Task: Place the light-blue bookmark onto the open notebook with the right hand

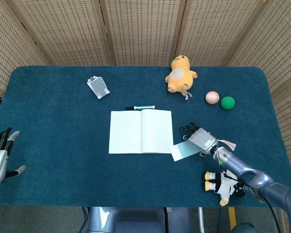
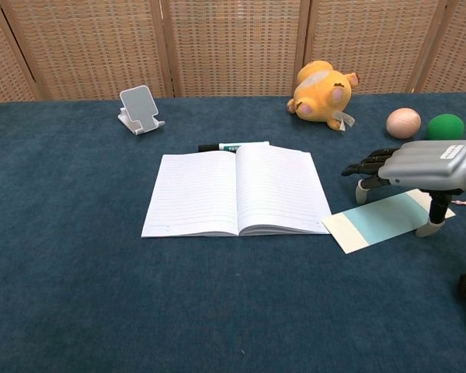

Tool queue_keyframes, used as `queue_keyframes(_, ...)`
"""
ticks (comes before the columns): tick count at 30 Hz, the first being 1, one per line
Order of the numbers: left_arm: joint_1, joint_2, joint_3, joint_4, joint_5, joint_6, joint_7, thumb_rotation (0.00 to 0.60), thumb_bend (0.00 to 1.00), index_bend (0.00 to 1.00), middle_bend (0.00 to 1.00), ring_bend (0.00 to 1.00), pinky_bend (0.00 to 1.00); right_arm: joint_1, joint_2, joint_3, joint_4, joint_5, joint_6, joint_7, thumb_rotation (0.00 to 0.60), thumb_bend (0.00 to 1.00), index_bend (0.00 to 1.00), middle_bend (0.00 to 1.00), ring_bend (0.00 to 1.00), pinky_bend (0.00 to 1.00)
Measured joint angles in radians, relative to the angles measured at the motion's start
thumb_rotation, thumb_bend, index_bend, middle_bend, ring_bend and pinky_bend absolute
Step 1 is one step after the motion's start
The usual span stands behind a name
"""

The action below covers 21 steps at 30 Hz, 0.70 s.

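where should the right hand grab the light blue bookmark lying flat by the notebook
Probably the far right end of the bookmark, where the right hand hovers. It lies flat on the cloth, so come from above, thumb and fingers pinching the short edge. Its left end nearly meets the notebook.

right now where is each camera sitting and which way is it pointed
Head view: high above the near table edge, looking steeply down on the whole table; shows the left hand at the lower left and the right hand with its forearm.
Chest view: low at the near edge, looking obliquely down across the table toward the wicker screens; only the right hand shows.
Both share the right hand over the light-blue bookmark, the open notebook, the marker, the phone stand, the yellow plush and two balls.
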Motion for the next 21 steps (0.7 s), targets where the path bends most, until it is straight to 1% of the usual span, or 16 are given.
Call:
queue_keyframes(3, 0.000, 0.001, 0.001, 0.000, 0.001, 0.000, -0.002, 0.600, 0.00, 0.00, 0.00, 0.00, 0.00, -0.001, -0.007, -0.006, 0.009, -0.002, 0.007, 0.002, 0.600, 0.05, 0.39, 0.00, 0.00, 0.00)
queue_keyframes(6, 0.000, 0.002, 0.002, 0.000, 0.002, 0.001, -0.003, 0.600, 0.00, 0.00, 0.00, 0.00, 0.00, -0.001, -0.010, -0.011, 0.011, -0.005, 0.013, 0.004, 0.600, 0.06, 0.41, 0.00, 0.00, 0.00)
queue_keyframes(13, -0.001, 0.003, 0.005, -0.001, 0.005, 0.001, -0.005, 0.600, 0.00, 0.00, 0.00, 0.00, 0.00, 0.001, -0.011, -0.017, 0.005, -0.009, 0.025, 0.002, 0.600, 0.18, 0.51, 0.00, 0.00, 0.00)
queue_keyframes(16, -0.001, 0.004, 0.006, -0.002, 0.006, 0.002, -0.007, 0.600, 0.00, 0.00, 0.00, 0.00, 0.00, 0.002, -0.010, -0.020, 0.000, -0.011, 0.030, 0.000, 0.600, 0.23, 0.54, 0.00, 0.00, 0.00)
queue_keyframes(21, -0.001, 0.005, 0.007, -0.002, 0.007, 0.001, -0.008, 0.600, 0.00, 0.00, 0.00, 0.00, 0.00, 0.003, -0.009, -0.022, -0.008, -0.011, 0.036, -0.007, 0.600, 0.26, 0.57, 0.00, 0.00, 0.00)
